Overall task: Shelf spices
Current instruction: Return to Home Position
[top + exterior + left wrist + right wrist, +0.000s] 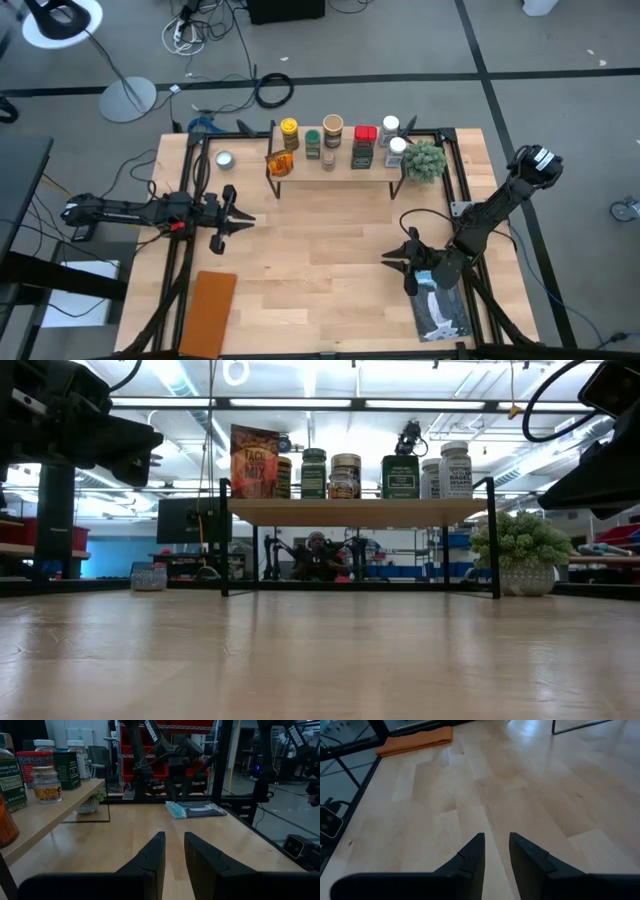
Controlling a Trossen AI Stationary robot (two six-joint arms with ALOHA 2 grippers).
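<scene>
Dark left gripper high over the left half of the pale wooden surface, well apart from the shelf, pointing across the boards; fingers parted by a narrow slit, gripping nothing, touching nothing. Judged a resting pose, though one small jar is in sight on the boards. Toward the far edge, shelf plank lined end to end by the spices: flat brown packet upright at the left end, then yellow-, green- and tan-topped jars, a red-capped green container, white-capped bottles at the right end. Ranged along the plank with labels toward the front, likely for easy reading and to keep each clear of the rim. Small potted plant just beside the shelf's right legs. Right gripper low at the right of the surface, near a grey, blue-and-white packet, well apart from the shelf; fingers likewise a narrow gap apart, empty. Shelving seemingly complete but for the small jar, both arms apparently bound for home.
</scene>
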